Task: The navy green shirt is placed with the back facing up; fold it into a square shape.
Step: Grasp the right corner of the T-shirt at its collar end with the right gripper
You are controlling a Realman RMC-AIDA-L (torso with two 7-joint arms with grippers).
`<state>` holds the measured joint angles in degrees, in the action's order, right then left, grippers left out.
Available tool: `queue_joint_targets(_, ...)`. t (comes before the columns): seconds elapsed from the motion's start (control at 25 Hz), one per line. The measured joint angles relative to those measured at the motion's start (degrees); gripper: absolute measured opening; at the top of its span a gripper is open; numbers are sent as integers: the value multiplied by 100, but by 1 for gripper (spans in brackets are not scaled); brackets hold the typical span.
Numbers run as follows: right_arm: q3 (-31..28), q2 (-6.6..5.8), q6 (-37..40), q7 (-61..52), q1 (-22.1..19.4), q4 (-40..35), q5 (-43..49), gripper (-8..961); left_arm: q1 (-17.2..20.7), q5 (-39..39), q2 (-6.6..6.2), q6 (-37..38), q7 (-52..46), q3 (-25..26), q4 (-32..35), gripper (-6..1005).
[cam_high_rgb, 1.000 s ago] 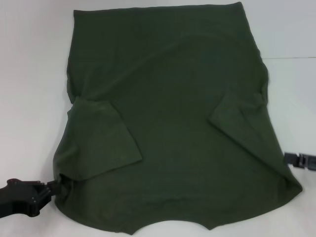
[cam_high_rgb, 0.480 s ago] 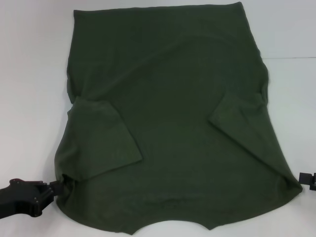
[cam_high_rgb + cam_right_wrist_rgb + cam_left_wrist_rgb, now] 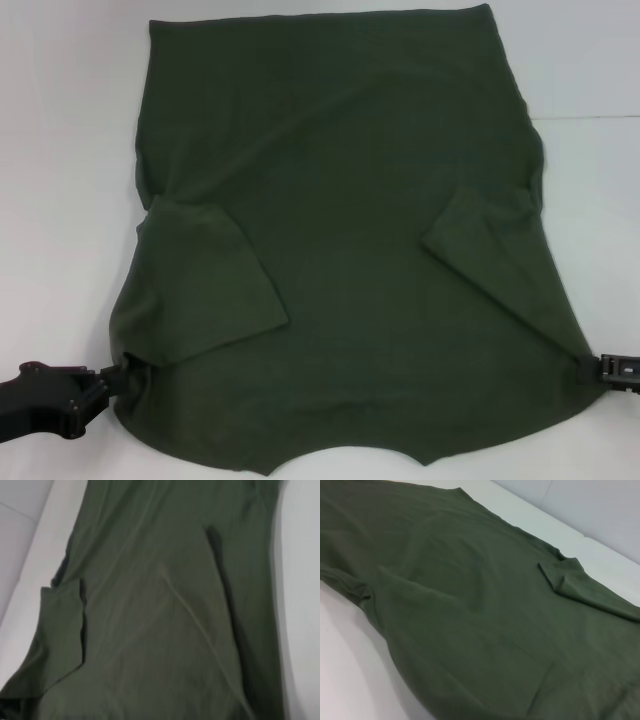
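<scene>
Navy green shirt [image 3: 350, 250] lies spread flat on the white table [image 3: 60, 150], plain side up, hem at the far edge, neckline notch at the near edge. Both short sleeves folded inward onto the body: one on robot's left [image 3: 205, 285], one on robot's right [image 3: 480, 240]. No lettering, label or brand readable on the visible face in any view. Fabric mostly smooth w/ shallow creases running diagonally across the back; a small bunch at the near-left corner. Left gripper [image 3: 110, 382] sits at that near-left corner, tips at the cloth edge where it puckers; looks pinched onto the shirt. Right gripper [image 3: 590, 368] at the near-right corner, touching the shirt edge; can't tell its finger state. Wrist views show only shirt [image 3: 470, 620] and table [image 3: 350, 680], no fingers; right wrist view same, shirt [image 3: 165, 620] fills it.
</scene>
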<state>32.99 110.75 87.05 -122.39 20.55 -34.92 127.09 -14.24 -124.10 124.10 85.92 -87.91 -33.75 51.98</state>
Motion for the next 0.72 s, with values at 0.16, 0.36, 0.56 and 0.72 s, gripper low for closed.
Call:
queue_joint_targets(0.16,-31,24,-23,-42,89,28,123,884,0,0,0,-7,8,5,-3,26)
queue_joint_targets(0.36,-31,25,-20,-83,115,29,145,884,-31,0,0,-7,15,13,-7,26)
queue_joint_targets(0.56,-36,39,52,-83,177,33,139,884,-61,0,0,-11,18,24,-13,26)
queue_joint_targets(0.72,-29,52,144,-84,255,53,143,882,-69,-1,-1,-14,20,27,-13,26)
